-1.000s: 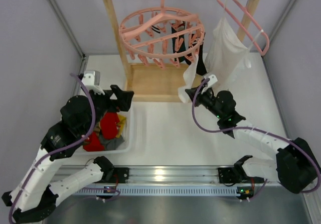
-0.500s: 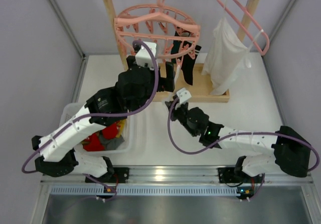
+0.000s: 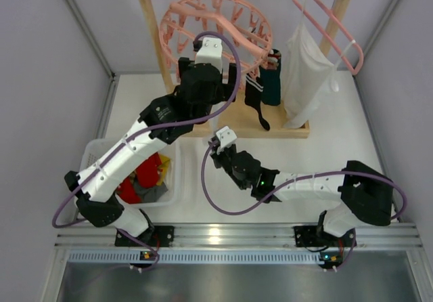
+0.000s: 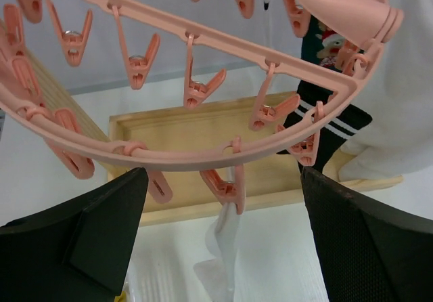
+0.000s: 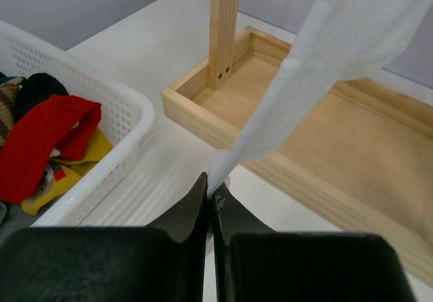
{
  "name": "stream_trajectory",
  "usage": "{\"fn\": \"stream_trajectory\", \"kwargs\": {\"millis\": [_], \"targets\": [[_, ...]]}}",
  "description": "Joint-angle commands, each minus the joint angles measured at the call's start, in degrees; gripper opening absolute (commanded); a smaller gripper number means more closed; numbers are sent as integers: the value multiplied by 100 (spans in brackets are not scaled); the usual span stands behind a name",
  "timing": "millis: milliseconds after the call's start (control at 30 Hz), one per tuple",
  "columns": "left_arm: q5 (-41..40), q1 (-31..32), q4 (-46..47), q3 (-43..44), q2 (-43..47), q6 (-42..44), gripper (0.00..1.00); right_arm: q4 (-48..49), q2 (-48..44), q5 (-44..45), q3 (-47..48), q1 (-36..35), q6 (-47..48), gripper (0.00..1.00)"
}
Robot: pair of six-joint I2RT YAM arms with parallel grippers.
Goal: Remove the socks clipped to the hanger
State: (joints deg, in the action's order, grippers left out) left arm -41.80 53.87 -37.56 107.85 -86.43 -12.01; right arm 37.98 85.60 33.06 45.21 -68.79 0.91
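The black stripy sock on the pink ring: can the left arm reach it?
Probably yes. The left gripper is open right under the hanger, and the black stripy sock hangs close beside one of its fingers, with nothing between them.

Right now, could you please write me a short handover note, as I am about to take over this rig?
Left gripper: open, just under the round clip hanger, holding nothing.
Right gripper: shut on the lower tip of the white sock, whose top is still clipped to the hanger's ring.
Done: several socks, a red sock among them, lie in the white basket.
Left: free the white sock, then the black striped sock and the dark teal sock, both still clipped.
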Motion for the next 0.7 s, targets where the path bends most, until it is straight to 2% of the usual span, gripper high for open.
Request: {"fn": "stream_trajectory", "kwargs": {"millis": [0,233,367,667], "targets": [[444,-52,179,-176,188,-55,98,606,44,-63,225,-125,-56,0],[813,-183,179,-475,355,-301,91,860,-70,-922,6,-125,-64,0],[946,-307,249,-765,679,-504,89,852,-201,-950,-118,-117,-345,0],[1095,-315,319,-1108,935,-574,89,843,-351,-1091,-179,-108,-363,0]]}}
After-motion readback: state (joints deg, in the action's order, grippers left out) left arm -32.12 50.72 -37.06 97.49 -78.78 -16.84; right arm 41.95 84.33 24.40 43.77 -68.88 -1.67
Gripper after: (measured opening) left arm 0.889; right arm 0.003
